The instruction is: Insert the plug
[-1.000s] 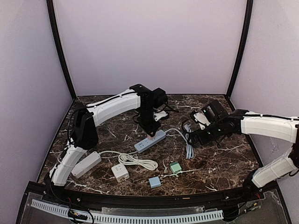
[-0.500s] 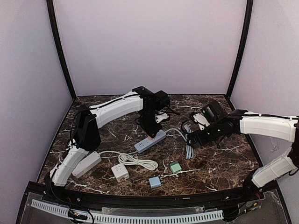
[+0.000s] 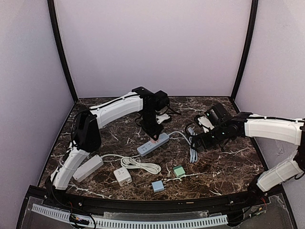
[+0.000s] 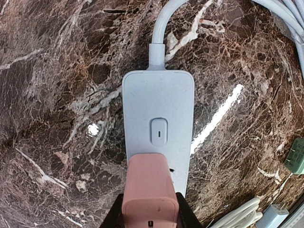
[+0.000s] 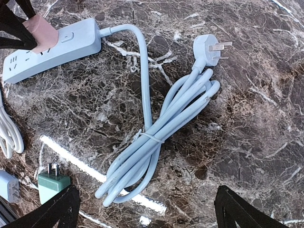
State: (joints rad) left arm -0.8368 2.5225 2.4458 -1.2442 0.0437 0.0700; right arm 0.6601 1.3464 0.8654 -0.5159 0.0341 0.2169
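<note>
- The left wrist view shows the pink plug (image 4: 150,192) over the power strip (image 4: 158,109), just beside its switch. Whether the prongs are seated cannot be told.
- Only the top view shows the white cube adapter (image 3: 123,176) on the table (image 3: 228,167).
- The left pincer (image 4: 150,214) pinches the plug's sides.
- The right pincer (image 5: 145,211) hangs spread wide and empty above the coiled cord (image 5: 156,137).

The left jaws and the pink plug (image 4: 150,199) block the power strip (image 5: 66,47) near its switch (image 4: 158,131); its sockets (image 5: 16,64) toward the other end lie bare. The bundled cord (image 5: 156,137) crowds the surface (image 3: 224,171) to its right; bare room lies beyond.
</note>
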